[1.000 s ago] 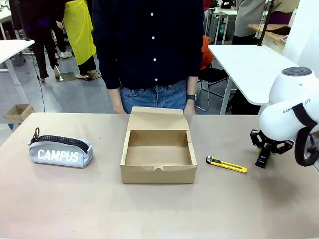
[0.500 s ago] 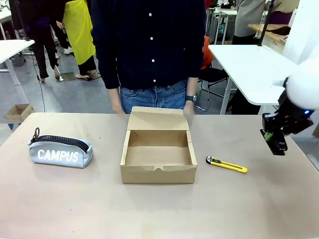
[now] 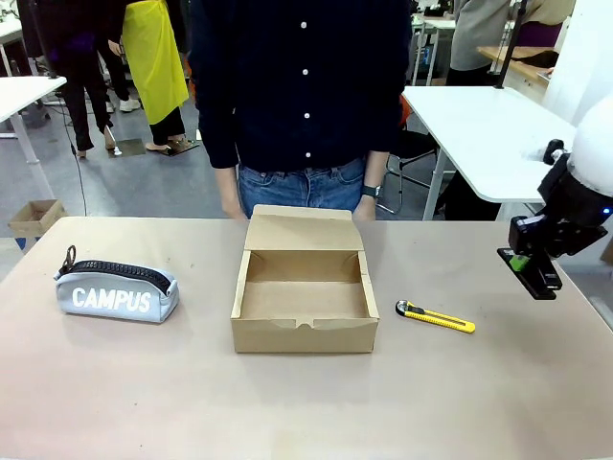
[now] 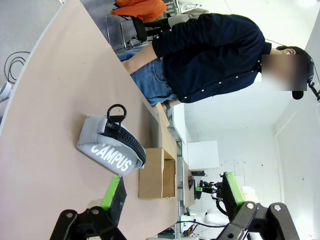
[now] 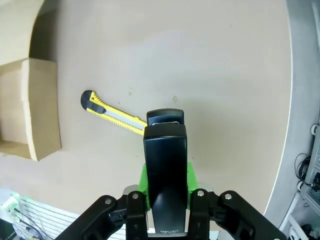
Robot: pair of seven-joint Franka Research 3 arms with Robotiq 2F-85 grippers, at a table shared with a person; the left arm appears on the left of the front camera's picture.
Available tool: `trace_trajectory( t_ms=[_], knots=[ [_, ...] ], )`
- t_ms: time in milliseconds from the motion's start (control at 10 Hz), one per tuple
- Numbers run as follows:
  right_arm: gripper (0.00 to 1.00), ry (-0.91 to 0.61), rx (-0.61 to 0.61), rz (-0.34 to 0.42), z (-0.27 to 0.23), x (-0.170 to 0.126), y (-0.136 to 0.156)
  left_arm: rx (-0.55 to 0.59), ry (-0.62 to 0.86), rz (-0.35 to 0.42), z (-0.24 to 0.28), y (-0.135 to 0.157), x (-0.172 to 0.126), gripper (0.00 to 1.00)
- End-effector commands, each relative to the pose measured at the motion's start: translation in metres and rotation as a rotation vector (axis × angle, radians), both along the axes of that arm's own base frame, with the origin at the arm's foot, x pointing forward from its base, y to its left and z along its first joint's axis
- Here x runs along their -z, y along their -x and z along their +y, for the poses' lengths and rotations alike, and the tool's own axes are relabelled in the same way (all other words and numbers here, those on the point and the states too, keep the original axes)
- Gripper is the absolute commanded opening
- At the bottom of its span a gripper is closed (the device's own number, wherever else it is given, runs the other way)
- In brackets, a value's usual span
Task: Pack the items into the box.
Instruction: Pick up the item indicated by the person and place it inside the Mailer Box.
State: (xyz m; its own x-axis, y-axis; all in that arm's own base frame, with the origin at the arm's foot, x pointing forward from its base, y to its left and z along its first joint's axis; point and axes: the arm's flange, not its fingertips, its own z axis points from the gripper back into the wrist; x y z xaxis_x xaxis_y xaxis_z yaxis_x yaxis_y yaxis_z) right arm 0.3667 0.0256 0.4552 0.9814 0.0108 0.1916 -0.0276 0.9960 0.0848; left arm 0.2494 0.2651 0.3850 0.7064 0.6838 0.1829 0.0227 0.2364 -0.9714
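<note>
The open brown box [image 3: 305, 337] sits mid-table, its lid flap folded back toward the person. Left of it lies the grey-blue "CAMPUS" pouch [image 3: 117, 292]. The yellow-and-black utility knife [image 3: 436, 317] rests on the table right of the box. My right gripper [image 3: 530, 264] hangs above the table's right edge, shut on the small black stapler [image 5: 165, 150], with the knife [image 5: 112, 114] and a box corner [image 5: 35, 110] below it. My left gripper [image 4: 172, 192] is open and holds nothing, looking along the table at the pouch [image 4: 112, 150] and the box [image 4: 156, 172].
A person in a dark shirt [image 3: 297, 86] stands at the far edge behind the box, hands down by their sides. A white table [image 3: 479, 125] stands behind on the right. The near half of the table is bare.
My right gripper has risen off the table at the right with the stapler and turned. The person has shifted slightly to the right. The pouch, box and knife have not moved.
</note>
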Motion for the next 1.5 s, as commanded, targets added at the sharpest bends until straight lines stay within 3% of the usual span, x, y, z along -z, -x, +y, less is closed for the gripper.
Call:
trace_trajectory(
  t_ms=[0, 200, 400, 500, 700, 900, 1100, 1400],
  knots=[
    [0.32, 0.135, -0.182, -0.059, 0.034, -0.016, -0.002, -0.008, 0.002, -0.035, -0.004, 0.001, 0.000, 1.00],
    [0.32, 0.336, -0.448, -0.206, 0.126, -0.050, -0.028, -0.008, 0.002, -0.035, -0.004, 0.001, 0.000, 1.00],
    [0.32, 0.433, -0.732, -0.238, 0.225, -0.046, -0.051, -0.008, 0.002, -0.035, -0.004, 0.001, 0.000, 1.00],
    [0.32, 0.392, -0.920, -0.262, 0.271, -0.037, -0.059, -0.008, 0.002, -0.035, -0.004, 0.001, 0.000, 1.00],
    [0.32, 0.265, -1.192, -0.226, 0.329, -0.011, -0.063, -0.008, 0.002, -0.035, -0.004, 0.001, 0.000, 1.00],
    [0.32, 0.188, -1.374, -0.186, 0.358, 0.016, -0.055, -0.008, 0.002, -0.035, -0.004, 0.001, 0.000, 1.00],
    [0.32, 0.108, -1.464, -0.087, 0.362, 0.036, -0.054, -0.008, 0.002, -0.035, -0.004, 0.001, 0.000, 1.00],
    [0.32, 0.114, -1.414, -0.028, 0.351, 0.052, -0.052, -0.008, 0.002, -0.035, -0.004, 0.001, 0.000, 1.00]
  ],
)
